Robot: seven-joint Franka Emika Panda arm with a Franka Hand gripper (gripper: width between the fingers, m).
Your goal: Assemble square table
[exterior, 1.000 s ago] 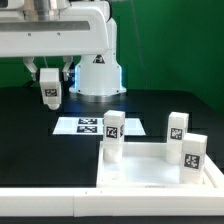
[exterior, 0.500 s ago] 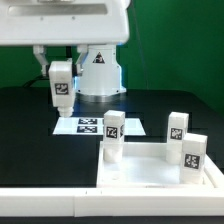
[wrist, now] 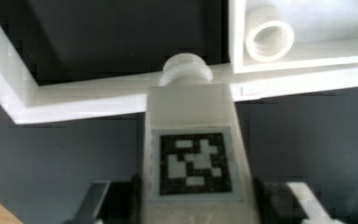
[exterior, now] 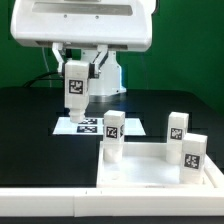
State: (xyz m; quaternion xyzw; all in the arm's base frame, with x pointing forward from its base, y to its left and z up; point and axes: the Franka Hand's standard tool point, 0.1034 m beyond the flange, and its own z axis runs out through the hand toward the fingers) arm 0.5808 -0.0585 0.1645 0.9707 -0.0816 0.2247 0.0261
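Since the earlier frames the arm has swung from the upper left of the exterior view toward the centre and come nearer the camera, carrying the fourth leg (exterior: 75, 86) with it; the tabletop and its fitted legs have not shifted. The claw (exterior: 76, 71) is closed on that leg near its upper end, holding it upright in the air with the tag facing the camera, well above the black worktop (exterior: 30, 125) and above the marker board (exterior: 90, 126). I judge it is held vertical so that its end can go straight down into a socket. To the right and lower in the frame lies the square tabletop (exterior: 140, 178), rim up, with three legs standing in it: one at the left corner (exterior: 111, 137), one at the far right (exterior: 178, 127) and one at the near right (exterior: 192, 153). That leaves one corner unfilled, which looks to be where the carried leg is bound. Along the bottom left runs the white border wall (exterior: 40, 203). The exterior view gives the height of the leg and the spacing of the parts; the wrist view instead looks down the held leg (wrist: 190, 130), showing its rounded tip, the fingers (wrist: 306, 200) flanking it, and a round socket hole (wrist: 268, 39) in the tabletop's corner ahead of the tip, unseen from outside.
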